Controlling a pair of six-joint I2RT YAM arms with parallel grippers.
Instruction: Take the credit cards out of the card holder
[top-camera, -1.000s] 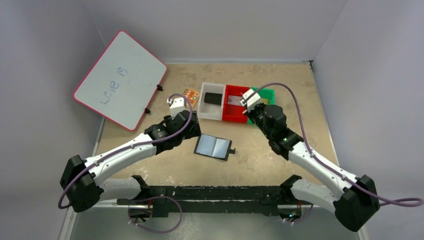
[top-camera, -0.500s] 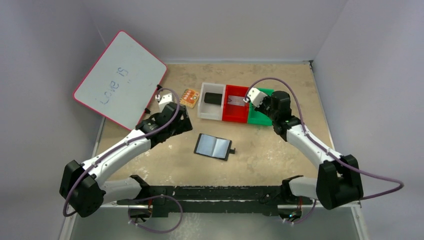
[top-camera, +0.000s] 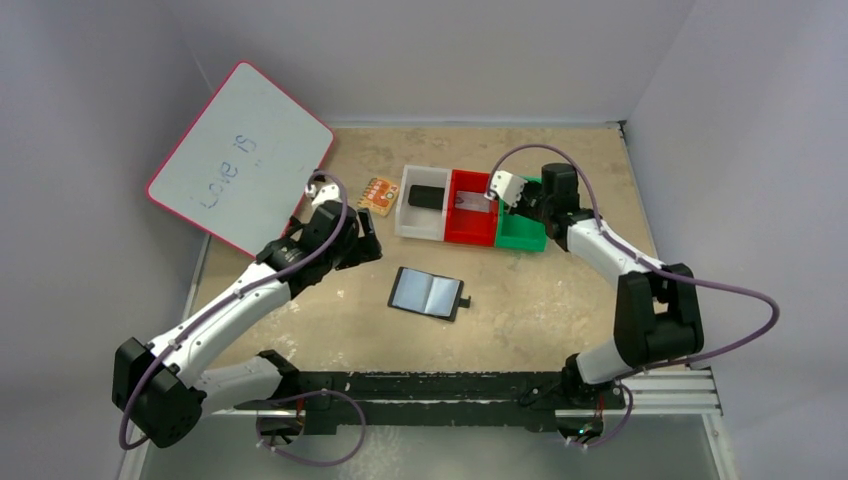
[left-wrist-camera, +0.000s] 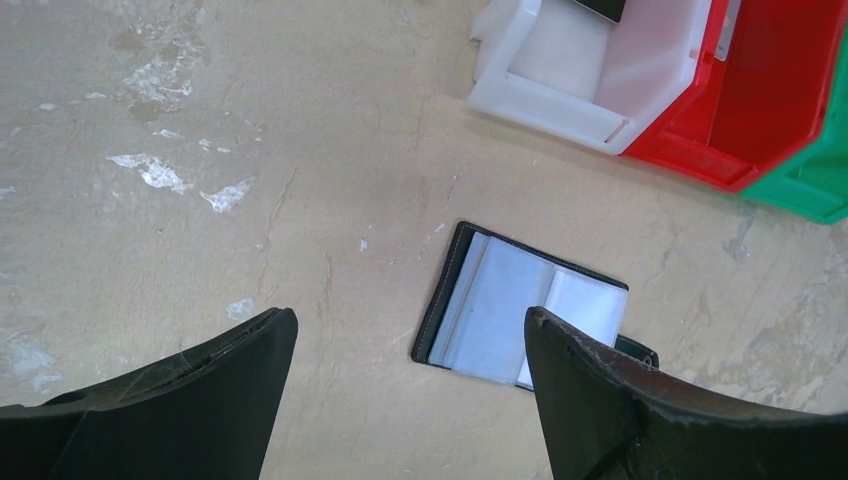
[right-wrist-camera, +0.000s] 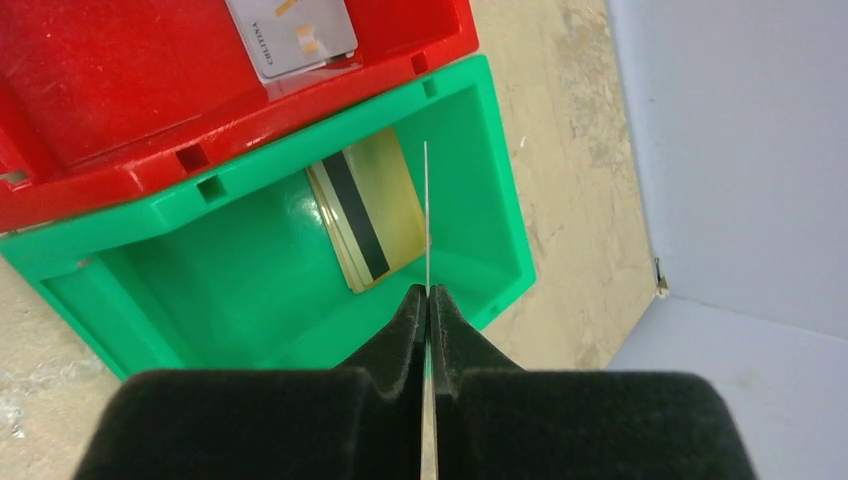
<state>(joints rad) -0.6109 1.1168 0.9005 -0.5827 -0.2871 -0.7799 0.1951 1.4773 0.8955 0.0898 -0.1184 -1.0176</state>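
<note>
Right pincer (right-wrist-camera: 427, 292) on edge-on card (right-wrist-camera: 426, 200), length straight ahead

Edge-on card (right-wrist-camera: 427, 210) between fingers (right-wrist-camera: 408, 322), over green bin (right-wrist-camera: 230, 290)

The table (left-wrist-camera: 200, 120) is a matt, stone-like beige, rough with hairline cracks and flaky pale patches, while the white bin (left-wrist-camera: 560, 95), red bin (right-wrist-camera: 250, 150) and green bin (right-wrist-camera: 200, 290) are smooth moulded plastic with a wet-looking gloss. The card holder (left-wrist-camera: 500, 310) has a dull black stitched border, leathery to my eye, and slick, faintly shiny blue-grey sleeves. The gold-tan card (right-wrist-camera: 375, 215) is glossy plastic with a dark stripe, and the silver-grey card (right-wrist-camera: 290, 35) is more satiny. The left gripper (left-wrist-camera: 410, 322) has hard black fingers (left-wrist-camera: 220, 385), scuffed and dull, and the right gripper (right-wrist-camera: 427, 295) has soft, velvety matt black pads (right-wrist-camera: 300, 420) pinched on a thin card (right-wrist-camera: 426, 200) that shows only as a pale edge.
</note>
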